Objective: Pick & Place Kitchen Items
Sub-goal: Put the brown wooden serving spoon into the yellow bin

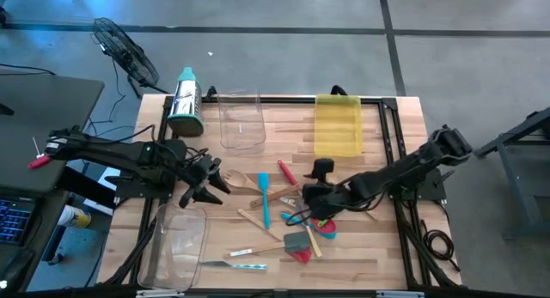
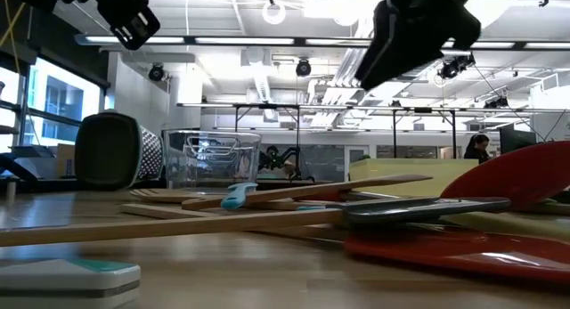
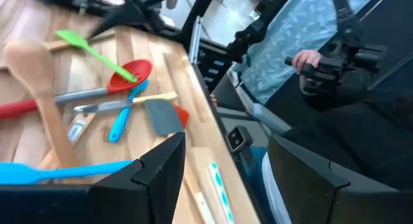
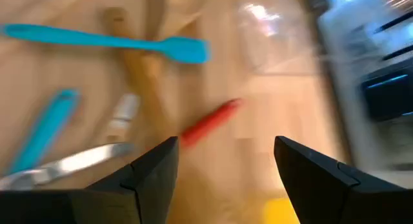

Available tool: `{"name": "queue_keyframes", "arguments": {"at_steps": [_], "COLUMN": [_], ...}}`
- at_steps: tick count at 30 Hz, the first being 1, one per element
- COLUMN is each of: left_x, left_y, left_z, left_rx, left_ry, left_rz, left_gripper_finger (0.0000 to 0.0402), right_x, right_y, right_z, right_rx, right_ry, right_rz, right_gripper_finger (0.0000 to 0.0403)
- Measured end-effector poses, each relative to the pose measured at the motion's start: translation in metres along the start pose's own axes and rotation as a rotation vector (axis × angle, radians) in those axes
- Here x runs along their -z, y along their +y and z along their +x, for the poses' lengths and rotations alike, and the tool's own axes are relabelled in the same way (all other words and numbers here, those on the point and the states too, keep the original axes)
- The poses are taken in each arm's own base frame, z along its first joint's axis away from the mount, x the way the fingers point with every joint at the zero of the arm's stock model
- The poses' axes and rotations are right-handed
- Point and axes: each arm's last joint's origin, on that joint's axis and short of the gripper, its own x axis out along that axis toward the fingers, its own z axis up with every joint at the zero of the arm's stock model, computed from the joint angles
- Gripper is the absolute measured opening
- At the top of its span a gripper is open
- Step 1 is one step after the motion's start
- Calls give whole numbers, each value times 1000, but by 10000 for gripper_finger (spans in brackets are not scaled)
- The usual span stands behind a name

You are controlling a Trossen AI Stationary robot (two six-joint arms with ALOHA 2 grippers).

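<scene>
High view: overhead, looking steeply down on the whole tabletop (image 1: 361, 255) and both arms. Low view: at tabletop height, close behind the utensils, facing level across the tabletop into the room. Left wrist view: looks past its end effector (image 3: 222, 169) across the utensils to the tabletop's edge and a person (image 3: 290, 37) beyond. Right wrist view: close above the tabletop. All four share the blue spatula (image 1: 264, 197) (image 2: 239, 196) (image 3: 61, 172) (image 4: 110, 40).
</scene>
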Motion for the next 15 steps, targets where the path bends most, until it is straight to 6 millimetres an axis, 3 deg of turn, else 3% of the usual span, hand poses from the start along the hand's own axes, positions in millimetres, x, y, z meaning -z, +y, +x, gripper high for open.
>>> {"name": "queue_keyframes", "arguments": {"at_steps": [6, 15], "left_x": [-3, -2], "left_y": [2, 4], "left_z": [6, 8], "left_rx": [-14, -25], "left_ry": [-22, -16], "left_rz": [42, 85], "left_gripper_finger": [217, 217], "right_x": [5, 6], "right_y": [1, -39], "right_z": [21, 49], "right_rx": [-145, -253], "right_ry": [112, 210], "right_rz": [120, 241], "right_gripper_finger": [247, 247]}}
